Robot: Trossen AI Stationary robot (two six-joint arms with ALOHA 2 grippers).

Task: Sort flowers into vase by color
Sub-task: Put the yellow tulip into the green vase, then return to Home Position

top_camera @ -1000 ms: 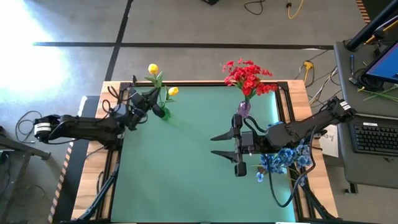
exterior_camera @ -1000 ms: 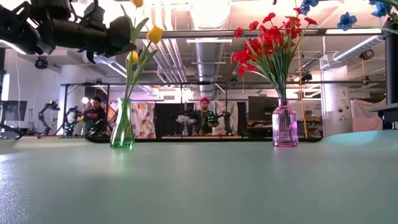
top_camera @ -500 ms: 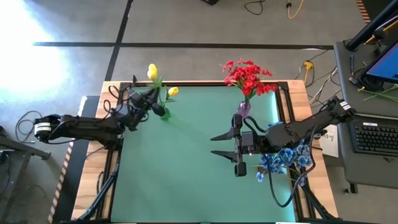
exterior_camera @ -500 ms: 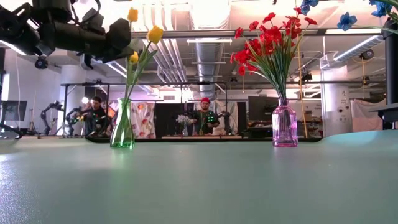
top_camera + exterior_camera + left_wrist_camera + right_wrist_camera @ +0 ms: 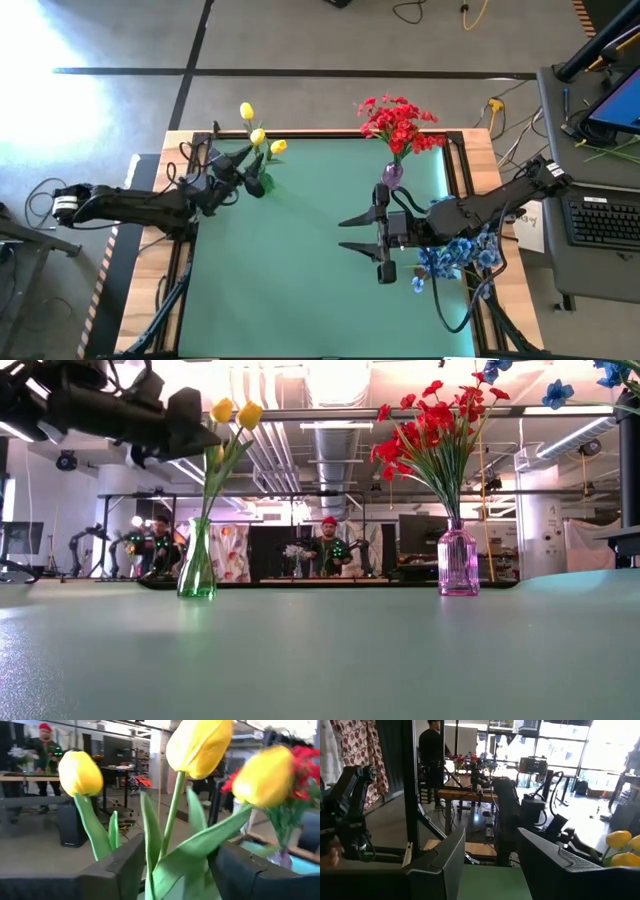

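Open lab floor behind, green mat worktop (image 5: 300,260) framed in wood. Far-left corner: clear green glass vase (image 5: 197,565) holding the yellow tulip-head flowers (image 5: 258,136) on thin green stems. Left end effector (image 5: 243,166) sits right at those stems above the vase; the wrist view shows its fingers (image 5: 122,865) standing apart with stems and leaves running between them, nothing pinched. Looks like a release step: I'd pull straight back along the finger axis, stay level, keep clear of the leaves so the vase doesn't tip. Middle-right at the far edge: red clustered blooms (image 5: 398,122) upright in a pink-purple glass vase (image 5: 457,565). Right end effector (image 5: 360,234) hovers over the mat near that vase, fingers apart and empty. Blue blossoms (image 5: 455,258) are bunched at the right worktop edge beside the right arm, already in a vase.
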